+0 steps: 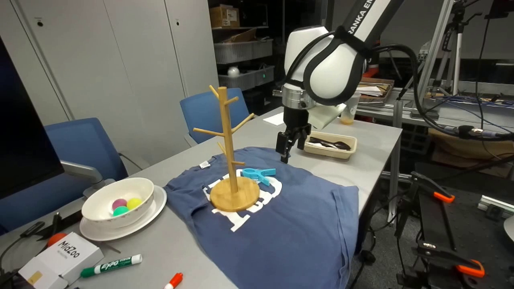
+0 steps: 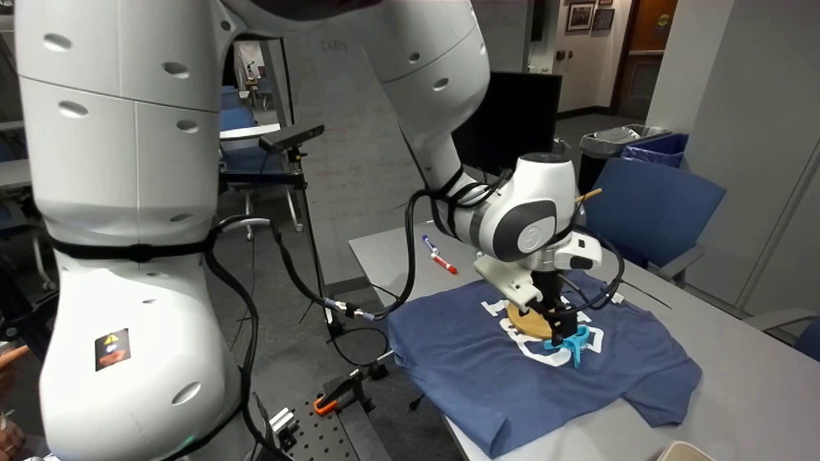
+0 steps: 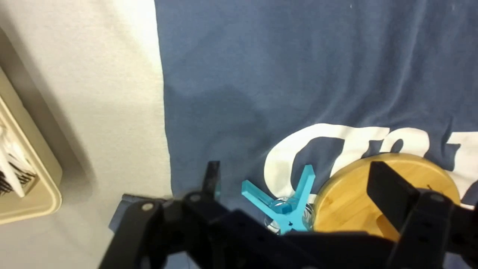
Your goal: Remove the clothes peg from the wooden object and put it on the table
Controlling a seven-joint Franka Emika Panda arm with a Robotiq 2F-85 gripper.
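In an exterior view, the clothes peg point(image 1: 257, 174) near the centre is bright teal-blue, the wooden stand point(image 1: 229, 148) left of it honey-yellow. The shirt point(image 1: 289, 233), lower centre, is muted navy, printed in white. At lower left, the bowl point(image 1: 103, 197) is cream, its balls point(image 1: 119, 203) purple, yellow and green; the marker point(image 1: 112, 265) below is green and white. The gripper point(image 1: 292, 152), right of centre, is black, the table point(image 1: 172, 241) light grey.

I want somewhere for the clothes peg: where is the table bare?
The table is bare between shirt and cutlery tray, and between plate, shirt and red marker. Crowded: around the bowl, white box and green marker.
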